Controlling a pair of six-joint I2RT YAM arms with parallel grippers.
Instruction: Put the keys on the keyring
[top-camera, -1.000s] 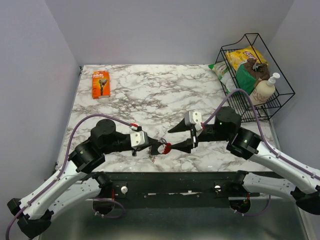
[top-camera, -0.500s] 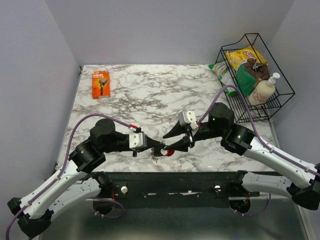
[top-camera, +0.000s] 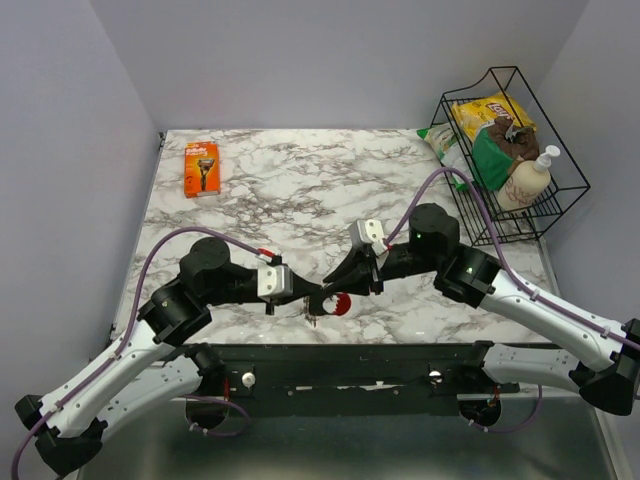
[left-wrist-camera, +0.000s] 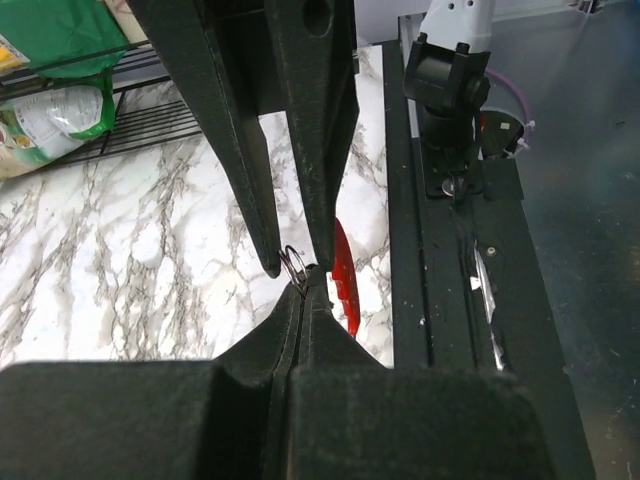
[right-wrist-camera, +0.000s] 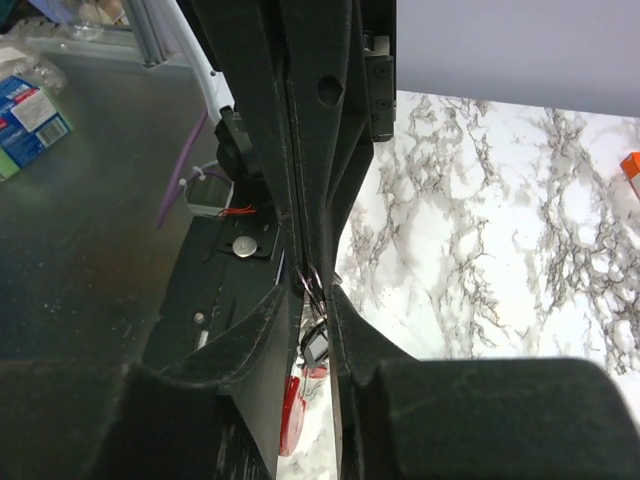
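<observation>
The left arm is reaching in from the near-left corner. Its elbow is raised and its forearm is running rightward, high over the near part of the marble table. The left gripper is pointing right with its two fingers pressed flat together; the left wrist view is showing no gap between them.

The right arm is reaching in from the near-right corner, bending at a raised elbow and pointing its forearm leftward. The two grippers are meeting tip to tip near the front middle of the table. The right gripper is standing narrowly parted, and its fingers are straddling the left gripper's tip, one on each side.

The keys are hanging beneath the meeting point. A small silvery wire loop at the top of the bunch is sitting pinched at the left gripper's tip. It is lying in the gap between the right fingertips, and whether either right finger is touching it cannot be told. The red tag is hanging just below the loop, toward the near edge. The keyring is the silvery wire loop itself.
</observation>
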